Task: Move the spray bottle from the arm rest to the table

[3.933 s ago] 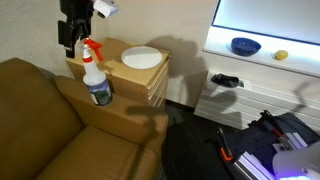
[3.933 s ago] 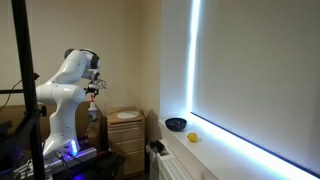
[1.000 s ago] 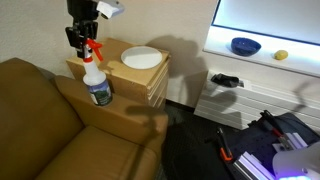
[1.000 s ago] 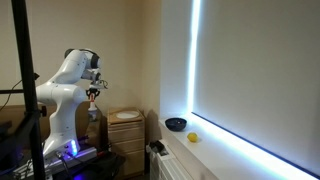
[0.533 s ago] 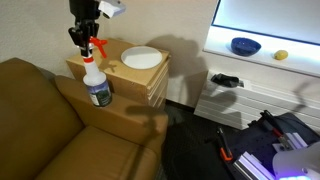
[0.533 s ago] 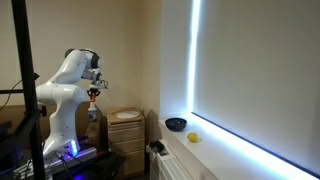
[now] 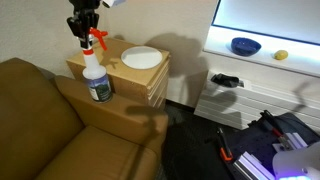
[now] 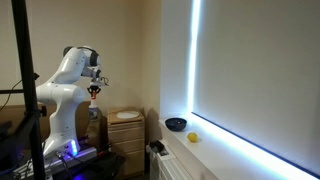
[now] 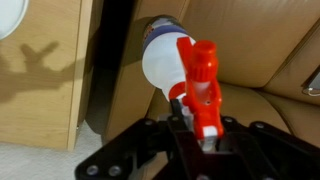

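Living-room corner setup: brown sofa with a fat leather arm rest (image 7: pixel 115 118), a wooden cabinet (image 7: pixel 150 88) right beside it with a white plate (image 7: pixel 142 57) on top, and the white windowsill (image 7: pixel 300 60) off across the gap, carrying a blue bowl (image 7: pixel 245 45). The spray bottle (image 7: pixel 96 75) stands upright over the arm rest, close to the cabinet's edge, with the gripper (image 7: pixel 84 30) coming straight down on its red nozzle. In the wrist view the nozzle (image 9: pixel 203 85) sits right between the fingers and they look pinched on it, so the gripper (image 9: pixel 205 132) reads as clamped on the bottle's top. Whether the base is resting on the leather or just barely off it is too close to call from these angles. So this looks like the grab-and-lift step, with the carry not yet started. Next move probably needs a clean vertical lift, high enough to clear the cabinet and plate, then a swing over to the windowsill, landing well apart from the bowl. Holding by the nozzle means the body could sway, so slow is smart.
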### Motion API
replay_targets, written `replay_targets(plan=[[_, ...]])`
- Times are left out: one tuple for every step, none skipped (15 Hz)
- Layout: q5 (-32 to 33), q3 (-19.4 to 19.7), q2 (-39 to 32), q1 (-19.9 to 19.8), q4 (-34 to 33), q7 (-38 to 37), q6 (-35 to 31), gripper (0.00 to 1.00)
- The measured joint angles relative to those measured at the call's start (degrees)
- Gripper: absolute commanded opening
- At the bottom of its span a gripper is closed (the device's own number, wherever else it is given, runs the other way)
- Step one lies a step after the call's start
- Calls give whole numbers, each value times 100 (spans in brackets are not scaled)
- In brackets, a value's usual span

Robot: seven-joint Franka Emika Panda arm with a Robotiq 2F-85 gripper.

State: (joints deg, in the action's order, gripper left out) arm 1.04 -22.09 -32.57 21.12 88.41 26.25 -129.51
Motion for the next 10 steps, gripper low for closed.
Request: replay_targets(plan=[[40,10,228,0,86,-98,76,7],[80,18,480,1,179,-220,191,7],[126,28,763,10,290,-382,346,7],[175,38,1050,20,407,-564,530,7],[214,48,1342,32,528,-787,758,7],[254,59,1647,42,670,-1060,1000,7],[283,71,1966,43,844,-1376,1213,7],[288,89,2290,42,1040,-1683,1373,7],[285,116,2622,36,1265,-1982,1474,7],[277,146,2960,27,1512,-2277,1535,7]])
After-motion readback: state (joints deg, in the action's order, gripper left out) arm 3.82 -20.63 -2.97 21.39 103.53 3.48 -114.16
